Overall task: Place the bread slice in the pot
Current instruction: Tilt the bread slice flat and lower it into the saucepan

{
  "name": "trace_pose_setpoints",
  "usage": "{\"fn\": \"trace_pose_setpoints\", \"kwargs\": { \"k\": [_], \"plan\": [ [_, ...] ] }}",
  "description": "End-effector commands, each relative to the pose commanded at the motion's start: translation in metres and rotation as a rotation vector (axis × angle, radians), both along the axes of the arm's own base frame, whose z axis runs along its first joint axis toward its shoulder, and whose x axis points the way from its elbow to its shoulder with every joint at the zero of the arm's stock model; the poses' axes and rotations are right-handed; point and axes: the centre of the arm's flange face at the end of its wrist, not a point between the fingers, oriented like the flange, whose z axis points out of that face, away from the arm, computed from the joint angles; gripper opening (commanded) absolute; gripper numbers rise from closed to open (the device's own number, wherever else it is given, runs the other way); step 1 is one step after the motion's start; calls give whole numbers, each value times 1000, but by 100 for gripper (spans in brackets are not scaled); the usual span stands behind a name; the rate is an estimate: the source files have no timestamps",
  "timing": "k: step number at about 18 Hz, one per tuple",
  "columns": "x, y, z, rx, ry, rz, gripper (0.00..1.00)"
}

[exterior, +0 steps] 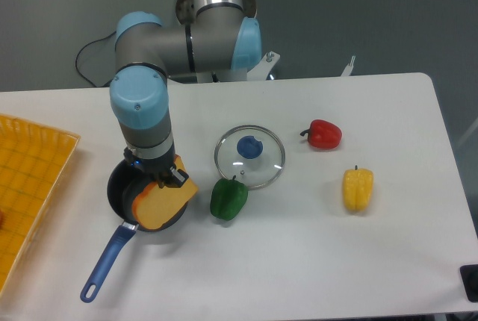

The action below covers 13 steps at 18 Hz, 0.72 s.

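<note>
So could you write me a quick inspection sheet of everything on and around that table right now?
Surface: white table, clean where bare.
Job's things: bread slice held tilted over the pot, covering its right side; pot's blue handle points toward the front-left.
Clutter: glass lid with blue knob lying flat; green pepper just in front of the lid; red pepper and yellow pepper further right, apart; yellow tray at the left edge.
Grippers: gripper shut on the slice's upper edge, above the pot.
Cables: black cable looping behind the table, left of the arm.
Surroundings: plain grey wall; a dark object at the bottom right corner, too cut off to identify.
</note>
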Motion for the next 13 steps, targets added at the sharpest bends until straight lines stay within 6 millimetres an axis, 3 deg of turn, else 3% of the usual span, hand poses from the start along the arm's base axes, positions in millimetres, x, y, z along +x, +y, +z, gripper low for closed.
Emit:
{"fn": "trace_pose_setpoints", "kwargs": {
  "k": [11, 13],
  "plan": [
    [5, 3, -20, -30, -2, -9, 15],
    [7, 3, -19, -29, -3, -12, 18]
  ]
}}
